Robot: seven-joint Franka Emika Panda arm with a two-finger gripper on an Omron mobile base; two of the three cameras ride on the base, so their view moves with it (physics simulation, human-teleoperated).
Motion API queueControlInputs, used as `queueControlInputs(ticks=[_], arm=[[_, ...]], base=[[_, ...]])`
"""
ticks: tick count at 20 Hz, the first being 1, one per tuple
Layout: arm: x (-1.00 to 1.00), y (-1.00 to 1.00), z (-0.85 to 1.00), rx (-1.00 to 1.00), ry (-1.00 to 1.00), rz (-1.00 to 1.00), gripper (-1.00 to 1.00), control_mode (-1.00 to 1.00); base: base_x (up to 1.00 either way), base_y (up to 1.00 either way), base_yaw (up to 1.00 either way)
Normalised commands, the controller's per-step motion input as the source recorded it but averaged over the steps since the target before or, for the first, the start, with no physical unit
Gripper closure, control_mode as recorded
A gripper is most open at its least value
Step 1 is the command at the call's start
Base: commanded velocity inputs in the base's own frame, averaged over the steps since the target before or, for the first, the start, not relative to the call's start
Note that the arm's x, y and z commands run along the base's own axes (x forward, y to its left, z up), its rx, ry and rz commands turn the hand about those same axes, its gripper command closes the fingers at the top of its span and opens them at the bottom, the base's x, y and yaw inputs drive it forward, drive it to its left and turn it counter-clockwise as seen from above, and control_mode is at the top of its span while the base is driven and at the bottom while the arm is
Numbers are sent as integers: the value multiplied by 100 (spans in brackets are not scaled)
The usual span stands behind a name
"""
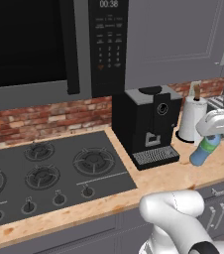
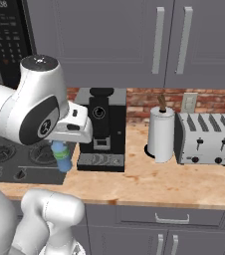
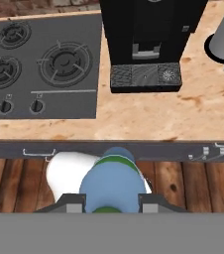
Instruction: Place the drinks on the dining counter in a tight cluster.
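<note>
Slim blue bottle with green label (image 3: pixel 115 184) at bottom centre | jaws clamped on it, gripper (image 3: pixel 112 203) | black coffee machine (image 3: pixel 148 42) top centre on wood counter (image 3: pixel 193 116)

Coffee machine (image 2: pixel 102 127) between stove (image 1: pixel 44 171) and towel roll (image 2: pixel 161 132) (toaster (image 2: pixel 208 138) beyond) — all on counter (image 2: pixel 149 184).

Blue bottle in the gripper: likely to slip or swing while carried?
The blue bottle looks rigid and round, so it may twist between the fingers. It hangs tilted below the gripper, so it may swing. Smooth sides suggest some slip risk.
</note>
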Motion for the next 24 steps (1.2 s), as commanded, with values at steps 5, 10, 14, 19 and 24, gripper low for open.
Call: queueControlInputs(ticks=[5, 10, 14, 19, 24], arm=[[-8, -1, 0, 0, 0, -1, 100, 100], [0, 0, 0, 0, 0, 0, 100, 100], [0, 0, 0, 0, 0, 0, 100, 100], [0, 0, 0, 0, 0, 0, 100, 100], [0, 0, 0, 0, 0, 0, 100, 100]], base=[[-21, -10, -4], [-79, -32, -16], [-92, -46, -24], [-40, -29, -56], [0, -35, -83]])
